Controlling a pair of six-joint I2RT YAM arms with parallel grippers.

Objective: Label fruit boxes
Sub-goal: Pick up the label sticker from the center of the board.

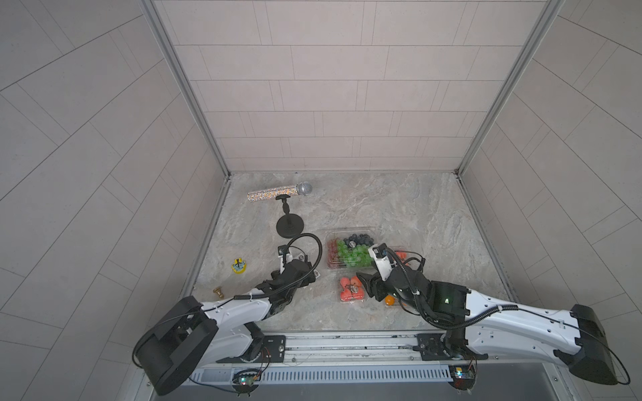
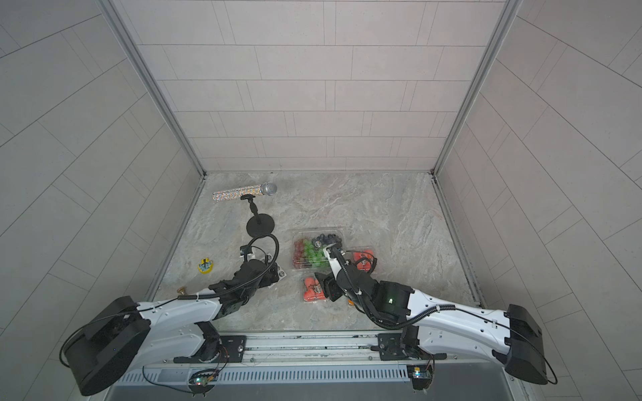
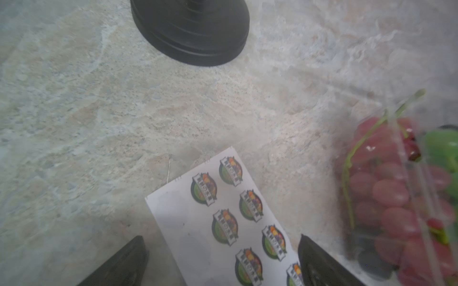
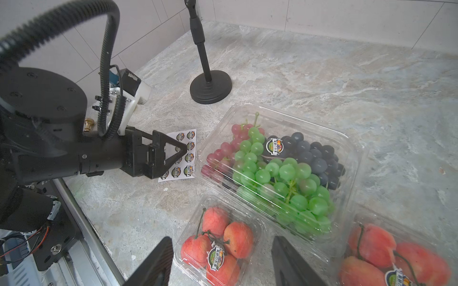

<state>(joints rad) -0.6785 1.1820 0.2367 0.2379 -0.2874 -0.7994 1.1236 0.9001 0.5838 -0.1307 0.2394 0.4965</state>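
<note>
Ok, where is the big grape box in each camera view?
Top views: grape box mid-table, right of the stand base and nearer the robot.
Left wrist: beside the sticker sheet, red grapes toward the camera.
Right wrist: just beyond the small red-fruit box, label on its lid.
Shared landmark: the black round stand base, in all four.

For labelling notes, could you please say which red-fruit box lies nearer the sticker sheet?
The red-fruit box on the grape box's robot side; the other lies rightward.
</note>
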